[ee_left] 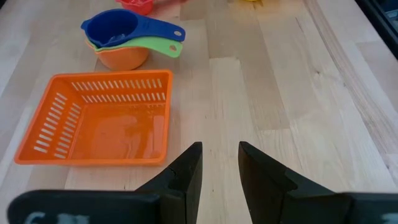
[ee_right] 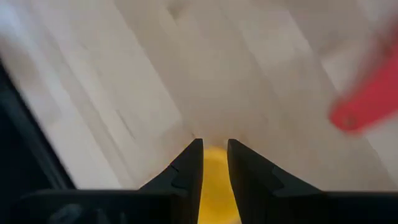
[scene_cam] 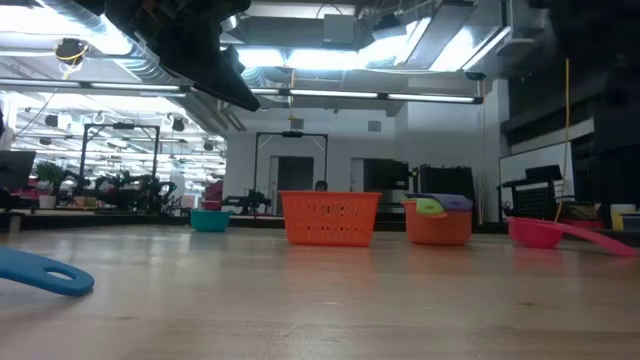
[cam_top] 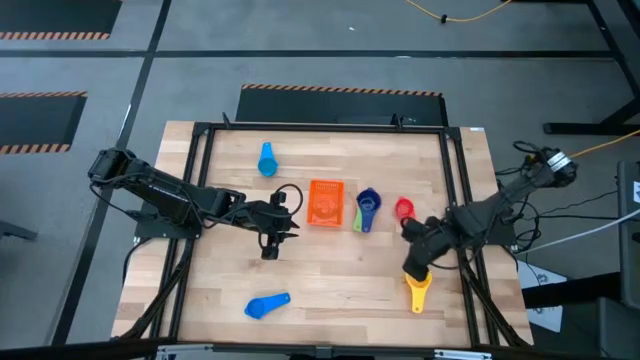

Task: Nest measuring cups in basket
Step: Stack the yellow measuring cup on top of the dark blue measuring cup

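Above yellow cup (ee_right: 214, 186) (wrist view only)

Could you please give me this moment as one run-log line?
basket: empty | left gripper: open, beside basket | right gripper: over yellow cup | orange-green-blue stack: on table

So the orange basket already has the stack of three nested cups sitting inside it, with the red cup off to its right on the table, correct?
Not quite. The orange basket is empty, as the left wrist view shows. The stack of three nested cups, dark blue over green over orange, stands on the table beside the basket, not in it. The red cup does lie further right on the table, as the high view confirms.
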Controlling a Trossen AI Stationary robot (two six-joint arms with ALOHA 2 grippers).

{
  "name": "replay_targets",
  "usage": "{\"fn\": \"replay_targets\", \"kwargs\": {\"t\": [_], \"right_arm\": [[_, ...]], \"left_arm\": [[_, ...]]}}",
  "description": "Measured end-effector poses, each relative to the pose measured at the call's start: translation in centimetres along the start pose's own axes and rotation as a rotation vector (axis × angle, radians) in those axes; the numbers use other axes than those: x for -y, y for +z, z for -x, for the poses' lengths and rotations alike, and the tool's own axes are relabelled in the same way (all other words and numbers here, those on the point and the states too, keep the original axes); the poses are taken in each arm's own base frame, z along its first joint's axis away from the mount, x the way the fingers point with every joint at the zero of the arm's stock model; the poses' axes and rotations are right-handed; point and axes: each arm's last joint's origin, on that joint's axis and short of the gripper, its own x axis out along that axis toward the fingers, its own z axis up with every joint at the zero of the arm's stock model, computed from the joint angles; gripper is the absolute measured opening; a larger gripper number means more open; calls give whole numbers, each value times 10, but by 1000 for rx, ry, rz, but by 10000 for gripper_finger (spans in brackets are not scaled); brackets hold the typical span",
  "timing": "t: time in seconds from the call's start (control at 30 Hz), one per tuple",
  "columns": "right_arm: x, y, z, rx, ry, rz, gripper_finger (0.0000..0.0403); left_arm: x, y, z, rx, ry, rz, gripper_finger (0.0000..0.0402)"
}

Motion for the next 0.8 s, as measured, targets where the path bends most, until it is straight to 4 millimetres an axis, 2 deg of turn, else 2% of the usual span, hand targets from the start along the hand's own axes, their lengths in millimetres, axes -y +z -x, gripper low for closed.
{"fn": "replay_targets", "kwargs": {"t": [0.17, 0.4, 0.6, 0.8], "right_arm": [[6, -20, -2, -57, -98, -49, 78], [13, -35, -15, -76, -135, -47, 78], [17, -40, -31, -74, -88, -42, 78], [23, -44, -38, -119, -93, -44, 78]], "left_arm": [[0, 0, 0, 0, 0, 0, 96], [0, 0, 0, 0, 0, 0, 96], [0, 0, 0, 0, 0, 0, 96], [0, 0, 0, 0, 0, 0, 96]]}}
